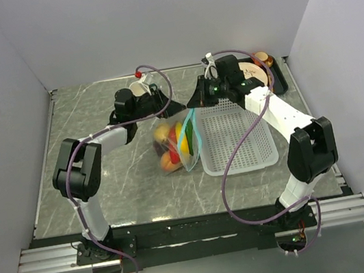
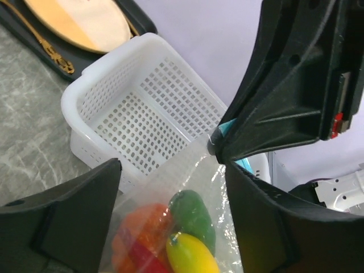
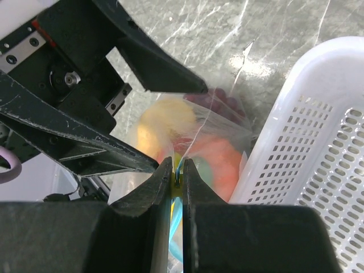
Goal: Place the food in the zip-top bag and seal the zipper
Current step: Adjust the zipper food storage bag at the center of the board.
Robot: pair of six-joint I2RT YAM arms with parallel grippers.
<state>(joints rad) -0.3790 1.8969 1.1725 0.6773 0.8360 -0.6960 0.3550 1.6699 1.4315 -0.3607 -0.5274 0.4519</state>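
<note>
The clear zip-top bag point(image 1: 175, 146) hangs between the two grippers with the food point(image 1: 170, 149) inside it. In the left wrist view a green pepper point(image 2: 193, 216), a yellow lemon point(image 2: 190, 256) and an orange piece point(image 2: 136, 242) show through the plastic. My right gripper point(image 3: 177, 166) is shut on the teal zipper point(image 3: 176, 227) at the bag's top corner; in the top view the right gripper point(image 1: 196, 106) stands at the basket's far left corner. My left gripper point(image 2: 172, 170) is open, one finger on either side of the bag's upper part, and in the top view this left gripper point(image 1: 166, 111) sits just left of the right one.
A white mesh basket point(image 1: 234, 138) stands right of the bag, almost touching it; the same basket point(image 3: 318, 142) fills the right of the right wrist view. A cream plate with cutlery point(image 1: 258, 72) lies on a dark tray at the back right. The marble tabletop point(image 1: 97, 122) is walled on three sides.
</note>
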